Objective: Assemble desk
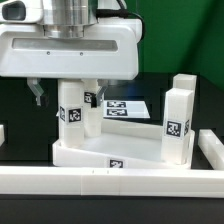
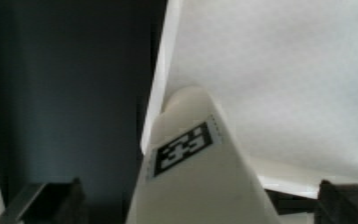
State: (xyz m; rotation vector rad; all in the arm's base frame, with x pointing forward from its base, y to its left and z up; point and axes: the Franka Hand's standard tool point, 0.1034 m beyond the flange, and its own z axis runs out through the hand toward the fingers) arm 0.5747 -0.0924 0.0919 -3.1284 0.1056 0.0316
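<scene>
On the desk slab (image 1: 110, 155), lying on the counter against the white rail (image 1: 110, 182), four legs stand upright: two (image 1: 72, 115) under the arm and two (image 1: 178, 122) at the exterior view's right. The gripper (image 1: 66, 97) hangs wide around one leg, gripping nothing. By my reading, all four legs are in place.

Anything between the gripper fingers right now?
Yes: a tagged desk leg stands upright between the open gripper's fingers, clearest in the wrist view. Whether the pads touch it, I cannot tell. Behind it is the desk slab.

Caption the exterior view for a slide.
Open gripper poised over an upright leg on the desk slab; another leg stands nearby.
</scene>
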